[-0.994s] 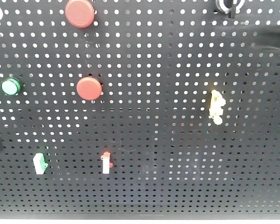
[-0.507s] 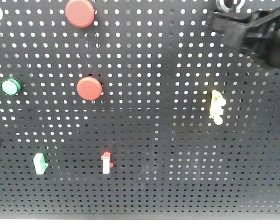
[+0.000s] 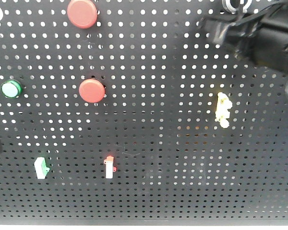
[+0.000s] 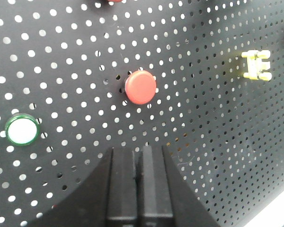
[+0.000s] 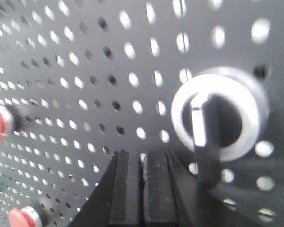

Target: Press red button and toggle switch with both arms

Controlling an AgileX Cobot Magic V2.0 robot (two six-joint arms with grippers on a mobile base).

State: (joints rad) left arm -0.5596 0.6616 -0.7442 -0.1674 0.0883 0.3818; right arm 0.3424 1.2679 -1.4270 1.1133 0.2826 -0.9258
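Round red plastic push-button [image 4: 141,87] sits mid-left on the black perforated panel [image 3: 182,158], small white red-tipped fixture near its 6 o'clock; neither is touched. Left gripper [image 4: 138,153] hangs off the button's 6 o'clock, fingers pressed together, likely to make one blunt poking tip. Right gripper [image 5: 138,158], likewise closed on nothing, is up at the panel's 1 o'clock beside a silver-ringed toggle switch with a black lever: right spot, I judge.

Matte black, blocky end effectors [image 4: 141,152]
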